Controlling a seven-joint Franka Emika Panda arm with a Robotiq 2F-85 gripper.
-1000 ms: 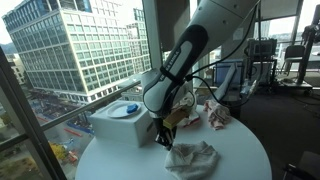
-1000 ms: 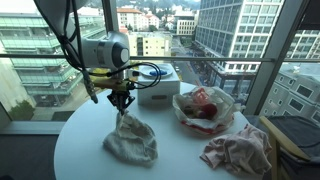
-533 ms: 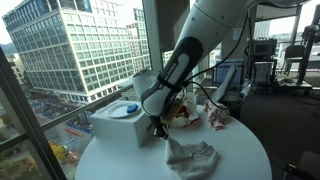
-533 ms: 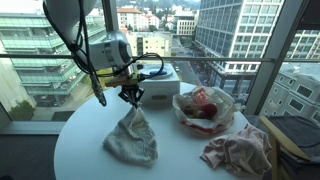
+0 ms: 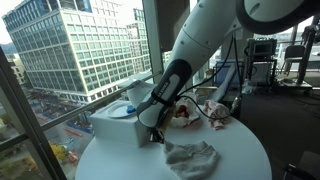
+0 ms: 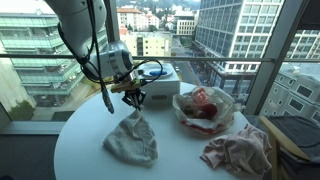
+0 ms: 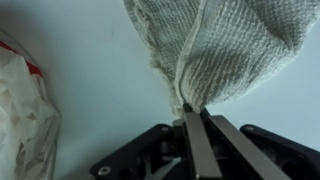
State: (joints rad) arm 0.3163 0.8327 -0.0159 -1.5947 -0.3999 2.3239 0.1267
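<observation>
My gripper is shut on a corner of a grey-white knitted cloth and lifts that corner above the round white table. The rest of the cloth lies bunched on the table. In an exterior view the gripper pinches the cloth at its upper left. In the wrist view the jaws are closed together on the cloth's edge, which spreads out beyond them.
A clear bag of red and pink cloth sits by the window, next to a white box. Another crumpled pinkish cloth lies near the table's edge. A white box with a blue object stands behind the gripper.
The gripper has moved toward the white box with the cloth corner in it, pulling the cloth and stretching it.
</observation>
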